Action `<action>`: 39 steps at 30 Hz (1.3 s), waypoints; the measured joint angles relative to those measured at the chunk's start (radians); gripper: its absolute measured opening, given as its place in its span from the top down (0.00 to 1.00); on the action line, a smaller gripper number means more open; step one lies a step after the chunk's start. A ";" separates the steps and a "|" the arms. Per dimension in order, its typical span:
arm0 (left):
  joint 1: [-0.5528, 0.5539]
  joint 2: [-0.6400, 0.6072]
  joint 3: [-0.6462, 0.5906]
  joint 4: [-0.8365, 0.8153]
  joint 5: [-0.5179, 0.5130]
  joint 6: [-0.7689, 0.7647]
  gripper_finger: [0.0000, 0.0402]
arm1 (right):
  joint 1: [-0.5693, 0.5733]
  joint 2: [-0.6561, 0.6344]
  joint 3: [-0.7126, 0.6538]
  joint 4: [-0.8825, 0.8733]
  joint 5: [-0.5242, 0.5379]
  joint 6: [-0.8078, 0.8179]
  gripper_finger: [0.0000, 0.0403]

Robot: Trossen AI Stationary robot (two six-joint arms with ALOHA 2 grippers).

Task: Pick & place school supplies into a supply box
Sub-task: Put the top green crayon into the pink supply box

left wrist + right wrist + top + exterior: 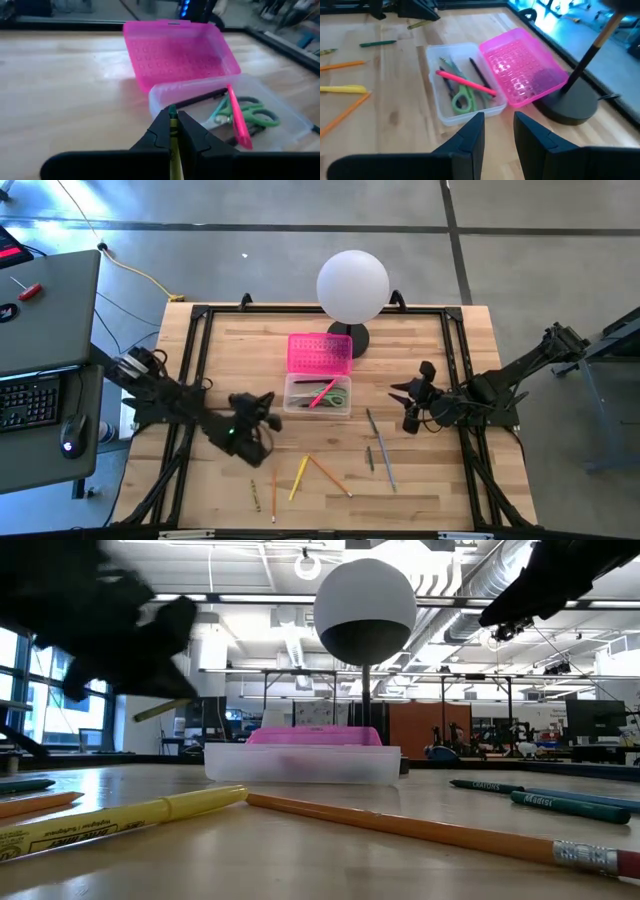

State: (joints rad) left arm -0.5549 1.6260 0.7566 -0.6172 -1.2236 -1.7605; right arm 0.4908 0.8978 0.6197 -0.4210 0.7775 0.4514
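Note:
The supply box stands mid-table, its clear base [318,395] holding a pink marker [238,120], green-handled scissors [247,113] and a dark pen [480,75]. Its pink lid [320,352] lies open on the far side. My left gripper [270,410] hovers just left of the box, shut on a yellow-green pencil [173,131]. My right gripper [404,402] waits open on the box's right, above the table. More pencils and pens lie flat near the front edge: yellow [298,478], orange [330,475], grey [384,455]. My left gripper pinches the yellow-green pencil between its two fingers [161,134]. The pencil runs along the fingers, and one end [172,113] pokes out just past the tips toward the box. It is lifted clear of the table and shows slanting in the low view [160,710].
A white globe lamp [353,287] on a dark round foot [572,105] stands right behind the pink lid. A black frame [200,340] borders the wooden table. A short pencil [254,495] and a thin orange one [273,498] lie at the front left.

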 joint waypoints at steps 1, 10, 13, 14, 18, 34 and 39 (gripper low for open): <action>0.024 0.000 0.025 0.009 0.027 0.056 0.90 | 0.000 0.000 0.000 0.000 0.008 -0.011 0.79; 0.267 -0.001 0.150 0.402 0.357 0.762 0.88 | 0.000 0.000 0.000 0.000 0.028 -0.034 0.79; 0.342 -0.001 0.150 0.496 0.456 0.962 0.89 | 0.000 0.000 0.000 0.000 0.024 -0.034 0.79; 0.368 -0.001 0.150 0.510 0.491 1.025 0.89 | 0.000 0.000 0.000 0.000 0.018 -0.034 0.79; 0.463 0.000 0.150 0.522 0.653 1.149 0.89 | 0.000 0.000 0.000 0.000 0.001 -0.034 0.79; 0.574 0.173 0.149 0.578 0.818 1.180 0.85 | 0.000 0.000 0.000 0.001 0.001 -0.034 0.79; 0.575 0.174 0.150 0.572 0.820 1.186 0.81 | 0.000 0.000 0.000 0.000 0.002 -0.034 0.79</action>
State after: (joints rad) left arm 0.0196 1.8000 0.9066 -0.0450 -0.4036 -0.5745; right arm 0.4908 0.8975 0.6197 -0.4206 0.7799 0.4175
